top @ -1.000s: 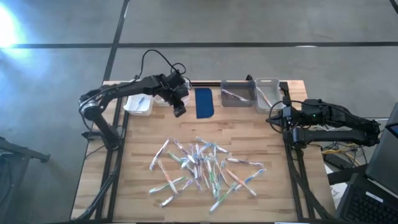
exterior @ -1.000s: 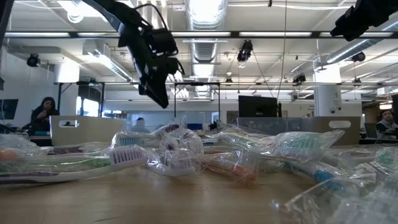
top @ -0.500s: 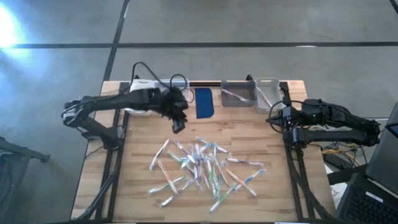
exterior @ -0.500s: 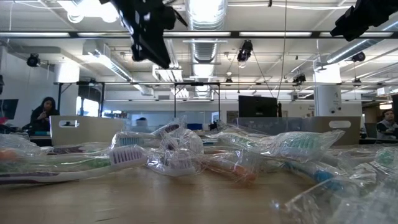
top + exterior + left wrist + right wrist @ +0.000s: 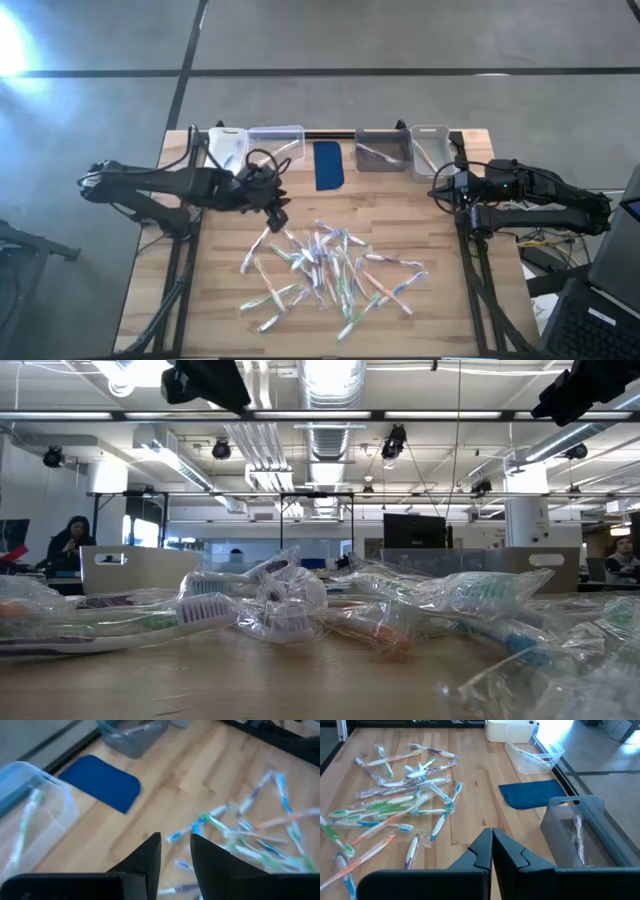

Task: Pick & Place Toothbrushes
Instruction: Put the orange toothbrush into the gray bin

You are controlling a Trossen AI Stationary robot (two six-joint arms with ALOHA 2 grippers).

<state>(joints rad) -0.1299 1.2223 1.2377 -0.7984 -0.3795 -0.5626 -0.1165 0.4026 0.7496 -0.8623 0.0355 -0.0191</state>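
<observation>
- Wooden planks make up the surface, and a loose heap of wrapped toothbrushes sprawls across its middle, with grey floor all around.
- Left tool hangs high over the far-left edge of that heap, right by the outermost brush, its arm reaching in from the left side.
- From the left wrist view, its two dark fingers stand a little apart with bare wood showing between them; nothing is held.
- Along the far edge sit four bins in a row: a white bin, a clear bin with a brush in it, a grey bin with a brush inside, and another clear bin.
- Between the clear and grey bins lies a dark blue pad, flat on the wood.
- Right tool waits at the right edge beside the end bin, fingers pressed together and empty, as the right wrist view shows.
- Down at surface level, the crinkled wrappers fill the foreground, and a person sits far back in the room on the left.
</observation>
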